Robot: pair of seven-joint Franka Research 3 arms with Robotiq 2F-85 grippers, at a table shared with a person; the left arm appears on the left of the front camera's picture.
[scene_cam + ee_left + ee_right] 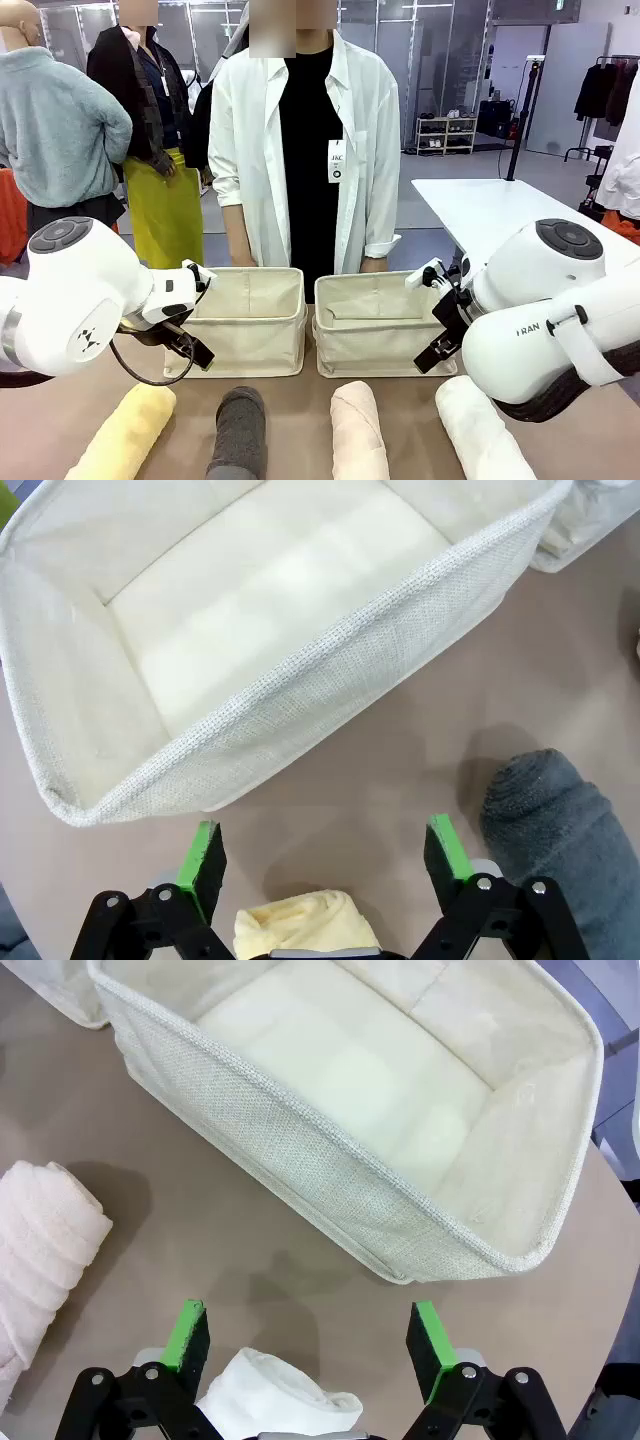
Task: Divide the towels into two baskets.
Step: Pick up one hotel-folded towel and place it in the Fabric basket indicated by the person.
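Left pincer (325, 852) and right pincer (310, 1337) stand wide open, empty, over yellow towel (305, 927) and white towel (268, 1400); off-centre closure could unroll them.

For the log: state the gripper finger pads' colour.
Flat green finger pads; left wrist view shows them best.

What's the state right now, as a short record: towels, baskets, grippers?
towels: yellow towel, grey towel, pink towel, white towel, in a row on the table, none in a basket
baskets: left basket, right basket, side by side, both empty
left gripper: open, over the yellow towel's end
right gripper: open, over the white towel's end
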